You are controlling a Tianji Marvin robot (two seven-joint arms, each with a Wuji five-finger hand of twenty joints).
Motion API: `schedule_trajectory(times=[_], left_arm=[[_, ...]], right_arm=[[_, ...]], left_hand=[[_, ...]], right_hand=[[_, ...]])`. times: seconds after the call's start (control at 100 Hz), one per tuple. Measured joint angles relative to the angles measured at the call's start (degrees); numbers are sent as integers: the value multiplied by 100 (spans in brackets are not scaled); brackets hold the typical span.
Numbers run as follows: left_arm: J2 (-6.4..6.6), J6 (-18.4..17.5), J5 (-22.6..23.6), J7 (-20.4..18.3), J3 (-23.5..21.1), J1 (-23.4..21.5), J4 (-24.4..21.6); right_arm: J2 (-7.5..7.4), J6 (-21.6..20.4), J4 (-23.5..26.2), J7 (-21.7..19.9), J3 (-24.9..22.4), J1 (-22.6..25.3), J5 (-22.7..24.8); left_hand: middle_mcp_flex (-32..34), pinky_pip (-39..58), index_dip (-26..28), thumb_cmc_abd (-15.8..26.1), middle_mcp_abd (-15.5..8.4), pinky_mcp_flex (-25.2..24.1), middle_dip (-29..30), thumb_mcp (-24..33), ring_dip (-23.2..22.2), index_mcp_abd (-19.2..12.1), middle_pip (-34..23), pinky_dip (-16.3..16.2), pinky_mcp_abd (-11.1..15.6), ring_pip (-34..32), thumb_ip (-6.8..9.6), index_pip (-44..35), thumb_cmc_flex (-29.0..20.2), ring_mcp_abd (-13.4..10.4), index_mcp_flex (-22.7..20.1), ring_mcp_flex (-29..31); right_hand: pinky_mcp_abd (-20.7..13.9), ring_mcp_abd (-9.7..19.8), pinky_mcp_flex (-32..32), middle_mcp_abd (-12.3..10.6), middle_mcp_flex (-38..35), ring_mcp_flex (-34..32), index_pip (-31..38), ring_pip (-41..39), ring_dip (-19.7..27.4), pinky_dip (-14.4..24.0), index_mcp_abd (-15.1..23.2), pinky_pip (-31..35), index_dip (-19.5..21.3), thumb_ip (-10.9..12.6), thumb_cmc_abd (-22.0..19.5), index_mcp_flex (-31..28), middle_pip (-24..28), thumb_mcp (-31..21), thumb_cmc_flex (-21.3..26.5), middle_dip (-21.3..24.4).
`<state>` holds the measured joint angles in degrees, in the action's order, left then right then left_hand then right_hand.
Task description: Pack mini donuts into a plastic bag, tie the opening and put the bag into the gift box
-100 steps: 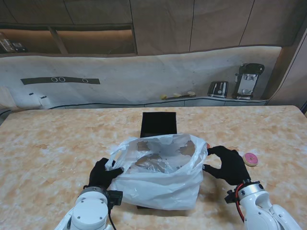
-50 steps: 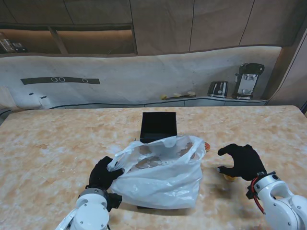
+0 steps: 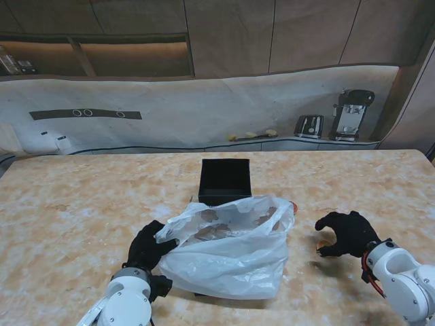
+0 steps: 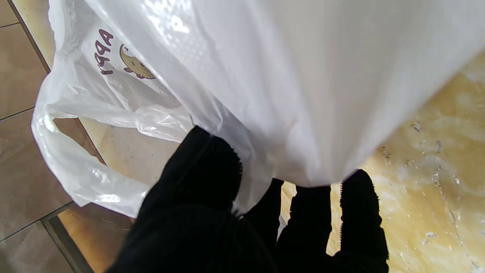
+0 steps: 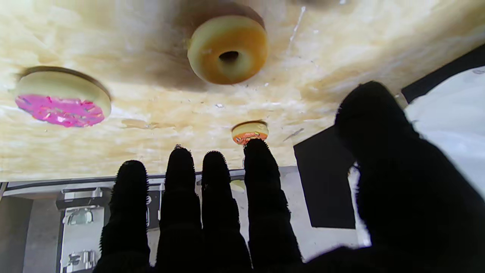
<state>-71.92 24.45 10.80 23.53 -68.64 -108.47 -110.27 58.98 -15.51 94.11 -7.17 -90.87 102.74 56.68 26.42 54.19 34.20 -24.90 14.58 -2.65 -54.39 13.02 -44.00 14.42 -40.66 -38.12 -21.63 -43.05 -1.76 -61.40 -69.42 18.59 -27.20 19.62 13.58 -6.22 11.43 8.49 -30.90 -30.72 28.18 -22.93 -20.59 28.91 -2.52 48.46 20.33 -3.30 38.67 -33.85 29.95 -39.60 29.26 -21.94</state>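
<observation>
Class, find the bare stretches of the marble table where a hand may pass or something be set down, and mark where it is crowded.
Free: the marble table left of the white plastic bag, and right of the black gift box. Crowded: between the bag and the right hand, where the plain ring donut lies.

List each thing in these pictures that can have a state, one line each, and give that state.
plastic bag: mouth open, untied, lying on the table
gift box: open, beyond the bag
left hand: part open on the bag's edge
right hand: open, fingers apart, above the plain donut
pink donut: loose on the table
</observation>
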Motion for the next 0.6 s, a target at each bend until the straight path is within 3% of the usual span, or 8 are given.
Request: schedule_trajectory(times=[0.28,0.6], left_arm=[[14,-14,15,12,0,-45,3],[16,-56,33,11,-8,-80,3]], right_arm=[[-13,181,-398,19,303,-348,43],[-14,428,-404,69,327,-227,172]], left_hand=[[0,-54,1,0,0,-22,13,-1,0,0,1,0,1,4,0,0,0,0,0,-48],[0,-69,1,0,0,-57,22,-1,0,2,1,0,2,4,0,0,0,0,-1,-48]], right_hand=[[-19,48,18,-32,150,66,8,6,0,0,9,-7,9,0,3,62,-13,77,141,41],[-70,57,56,-34,341,211,86,-71,0,66,10,49,11,0,93,147,69,76,233,5]])
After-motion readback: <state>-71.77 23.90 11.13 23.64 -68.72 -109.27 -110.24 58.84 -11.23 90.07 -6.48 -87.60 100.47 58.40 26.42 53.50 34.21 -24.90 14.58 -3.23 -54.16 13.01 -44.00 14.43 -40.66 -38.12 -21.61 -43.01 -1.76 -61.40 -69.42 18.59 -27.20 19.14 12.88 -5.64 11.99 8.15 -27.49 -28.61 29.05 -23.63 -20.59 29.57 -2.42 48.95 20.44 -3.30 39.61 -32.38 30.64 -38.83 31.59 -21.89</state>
